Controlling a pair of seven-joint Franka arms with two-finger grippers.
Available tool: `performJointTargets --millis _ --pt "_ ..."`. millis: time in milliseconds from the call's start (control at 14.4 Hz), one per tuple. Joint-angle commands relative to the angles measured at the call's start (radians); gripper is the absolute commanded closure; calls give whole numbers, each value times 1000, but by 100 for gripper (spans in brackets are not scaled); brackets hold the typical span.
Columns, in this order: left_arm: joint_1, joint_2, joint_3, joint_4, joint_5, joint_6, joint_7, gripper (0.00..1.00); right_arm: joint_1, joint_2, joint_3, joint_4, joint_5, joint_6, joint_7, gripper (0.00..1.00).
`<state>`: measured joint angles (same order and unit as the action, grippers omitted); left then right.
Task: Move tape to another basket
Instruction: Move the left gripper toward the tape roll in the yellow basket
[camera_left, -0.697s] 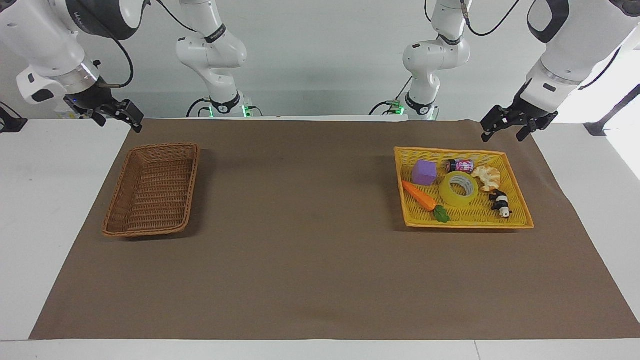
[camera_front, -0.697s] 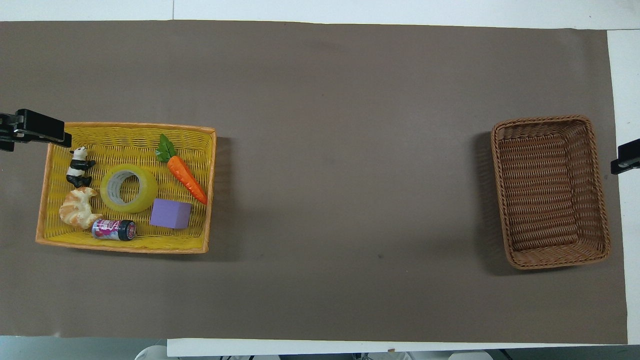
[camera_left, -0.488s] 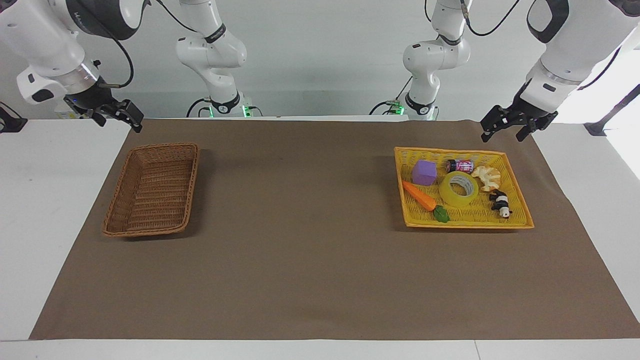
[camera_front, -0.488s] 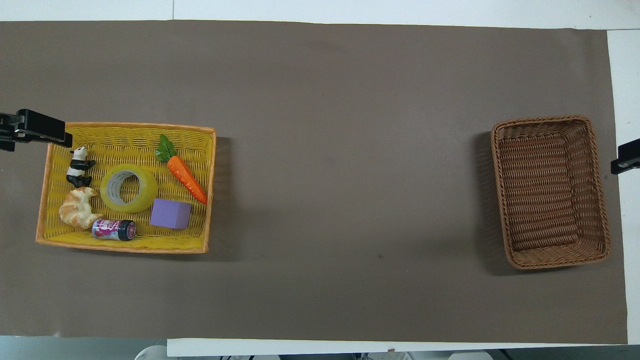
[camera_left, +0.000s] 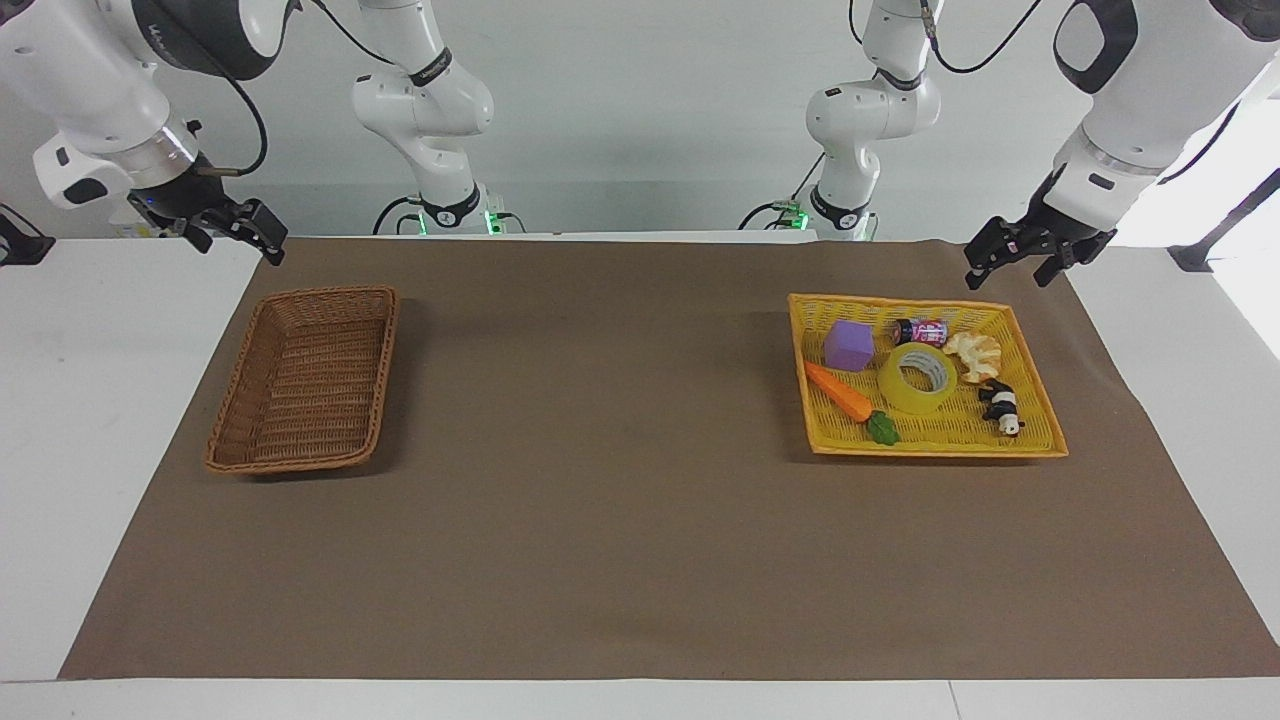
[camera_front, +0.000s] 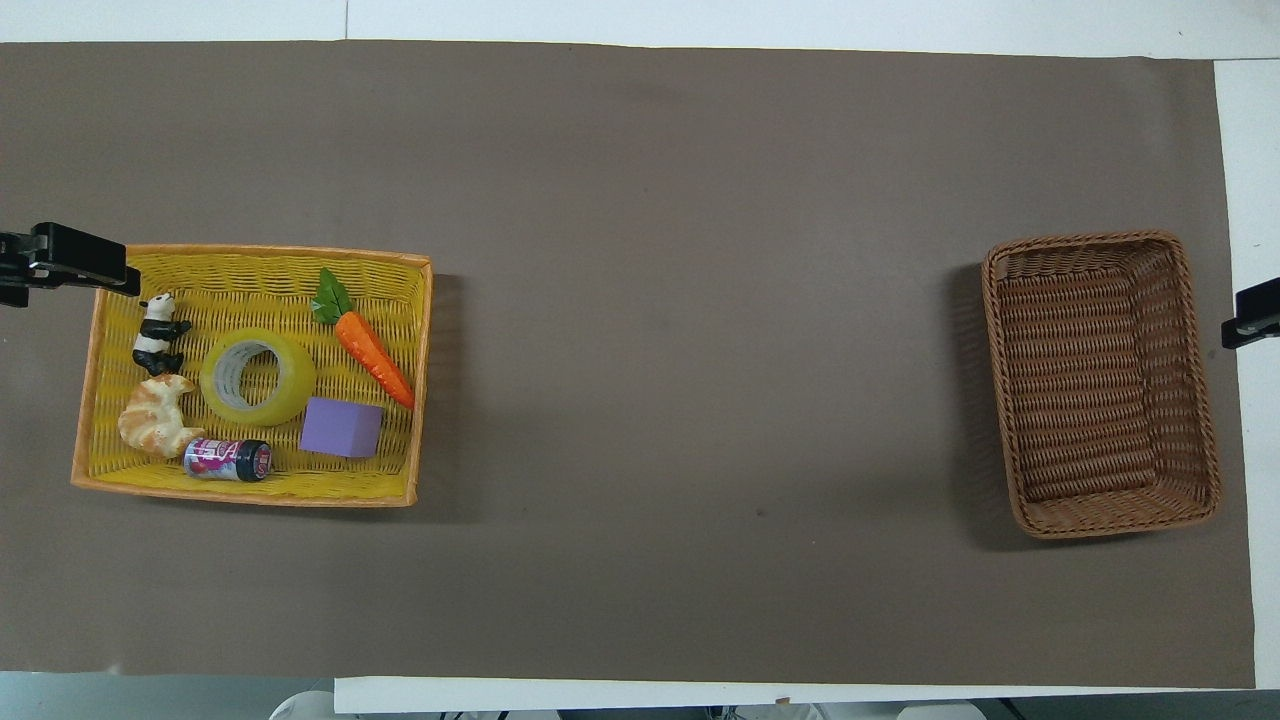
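Note:
The tape (camera_left: 917, 378) (camera_front: 257, 376), a wide translucent yellow roll, lies flat in the yellow woven tray (camera_left: 930, 449) (camera_front: 250, 495) among toys. The brown wicker basket (camera_left: 330, 293) (camera_front: 1085, 240) stands empty at the right arm's end of the table. My left gripper (camera_left: 1006, 276) (camera_front: 70, 268) hangs open and empty in the air over the tray's outer corner, apart from the tape. My right gripper (camera_left: 240, 243) (camera_front: 1255, 315) waits open and empty above the table edge beside the brown basket.
With the tape in the tray lie a toy carrot (camera_left: 840, 392), a purple block (camera_left: 848, 346), a small can (camera_left: 920, 331), a croissant (camera_left: 974, 354) and a panda figure (camera_left: 1000, 406). A brown mat (camera_left: 600, 450) covers the table between tray and basket.
My left arm has shifted slightly above the tray's corner. The tape, the basket and the right arm have not moved.

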<state>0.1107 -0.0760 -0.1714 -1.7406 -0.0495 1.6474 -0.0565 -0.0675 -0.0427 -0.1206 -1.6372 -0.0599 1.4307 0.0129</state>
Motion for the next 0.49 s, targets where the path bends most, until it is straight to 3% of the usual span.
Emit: performJointTargets --millis 0,418 --pt "37 -71 -2 -193 3 144 26 1 0 -13 -1 -10 3 -1 -22 0" --pt "64 -4 -2 -451 3 481 64 1 0 -13 -1 -10 2 -1 -22 0"
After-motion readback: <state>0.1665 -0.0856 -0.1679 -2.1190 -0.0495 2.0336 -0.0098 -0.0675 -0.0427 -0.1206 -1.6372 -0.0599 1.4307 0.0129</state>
